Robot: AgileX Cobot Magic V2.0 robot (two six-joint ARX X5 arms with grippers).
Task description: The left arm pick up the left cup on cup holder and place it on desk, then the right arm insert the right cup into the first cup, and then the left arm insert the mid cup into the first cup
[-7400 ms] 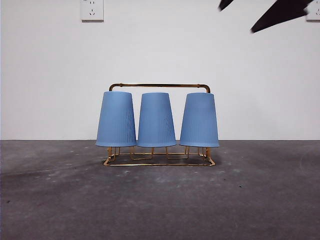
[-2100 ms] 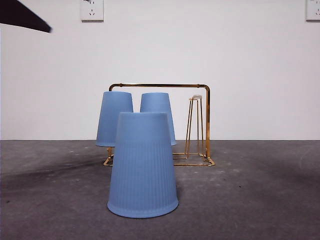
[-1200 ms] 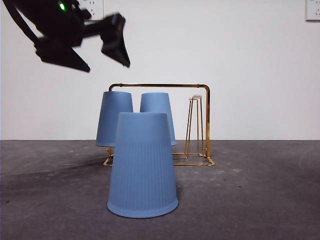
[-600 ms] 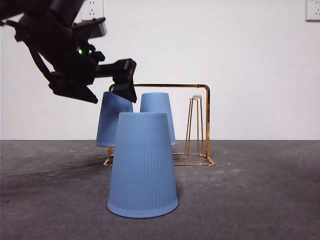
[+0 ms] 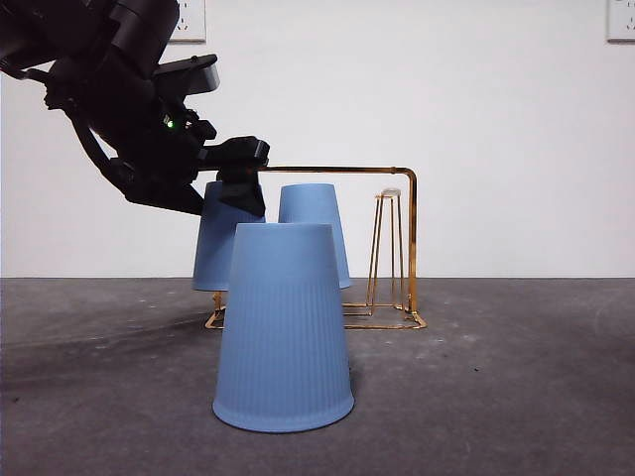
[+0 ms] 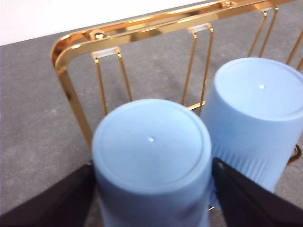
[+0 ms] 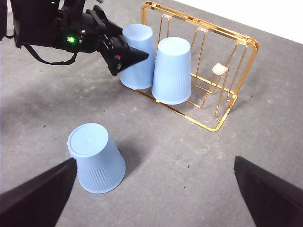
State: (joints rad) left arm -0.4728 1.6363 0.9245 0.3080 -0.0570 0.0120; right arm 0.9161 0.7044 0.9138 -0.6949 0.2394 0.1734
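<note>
The gold wire cup holder [image 5: 410,248] carries two upturned blue cups, the left cup [image 5: 220,248] and the mid cup [image 5: 322,213]. Its right prong [image 5: 389,248] is bare. A third blue cup [image 5: 283,327] stands upside down on the desk [image 5: 496,397] in front of the holder. My left gripper [image 5: 243,174] is open, with one jaw on each side of the left cup's top [image 6: 151,142]. The mid cup [image 6: 258,104] stands beside it. My right gripper [image 7: 155,161] hangs open and empty high over the desk, looking down on the desk cup [image 7: 94,163] and the holder [image 7: 236,80].
A white wall with two sockets [image 5: 184,15] [image 5: 620,18] rises behind the holder. The left arm [image 7: 57,28] reaches in from the left side above the desk.
The left arm has come down from the upper left, and its jaws now straddle the left cup's top. Since the oldest frame, the right cup has moved from the holder onto the desk.
</note>
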